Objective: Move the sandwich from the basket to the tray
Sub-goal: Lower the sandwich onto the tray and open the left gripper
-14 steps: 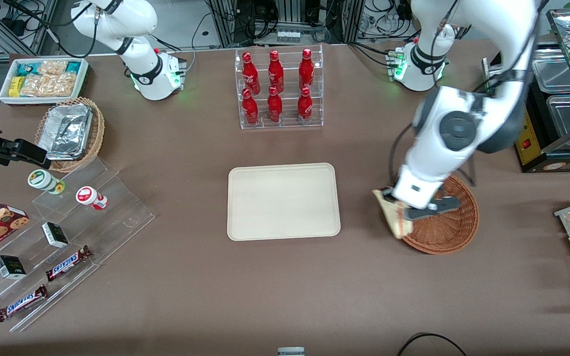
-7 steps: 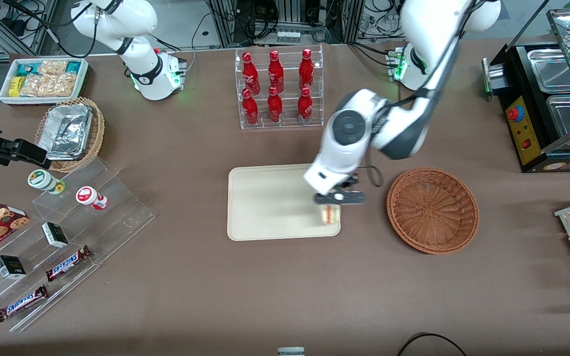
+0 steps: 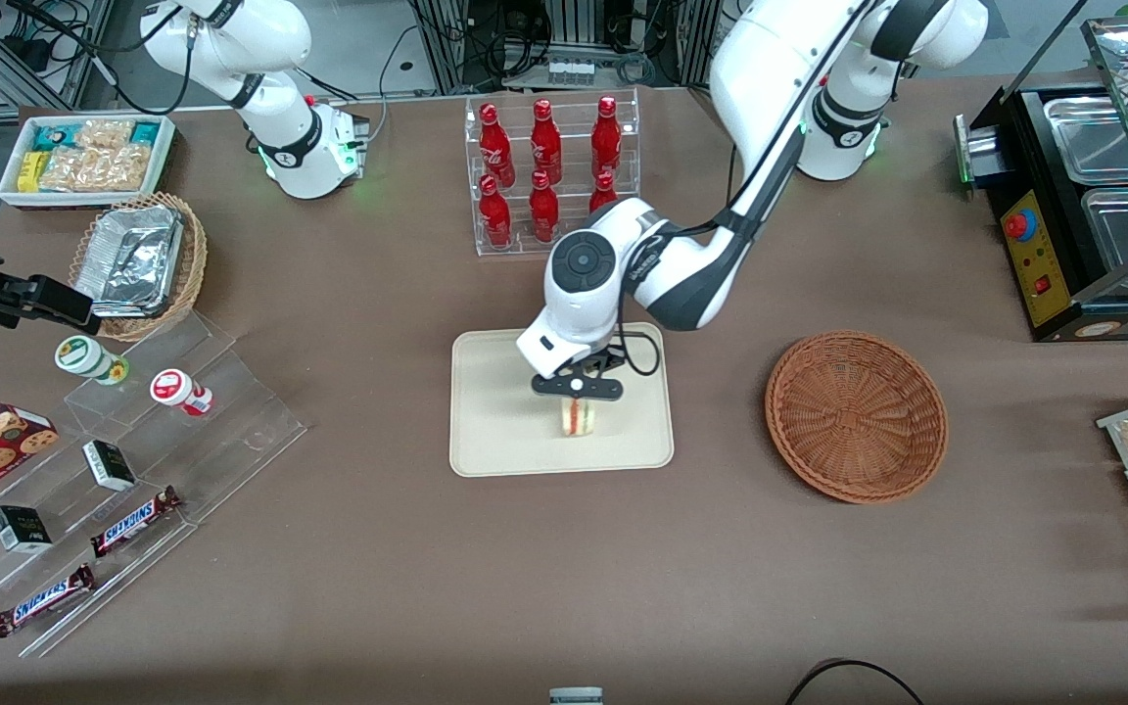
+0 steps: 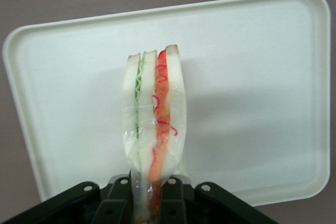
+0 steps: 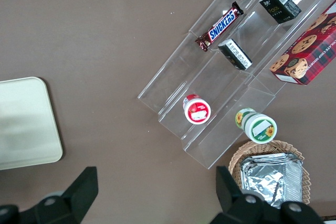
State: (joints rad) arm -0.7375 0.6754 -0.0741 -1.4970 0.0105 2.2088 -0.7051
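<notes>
While the gripper point(image 3: 578, 388) pinches the sandwich point(image 3: 577, 416) by one end, it hangs over the tray point(image 3: 495, 431).
Held edge-on, clear of the tray, well apart from the empty basket point(image 3: 856, 416), probably for lowering.

The word "SNICKERS" is on 2 brown candy bars. In the front view, 1 candy bar point(image 3: 136, 520) lies on the clear plastic steps point(image 3: 133, 470), and the other bar point(image 3: 43, 599) lies nearer the camera. No other words or numbers can be read.

The gripper point(image 3: 579, 390) is over the tray.
</notes>
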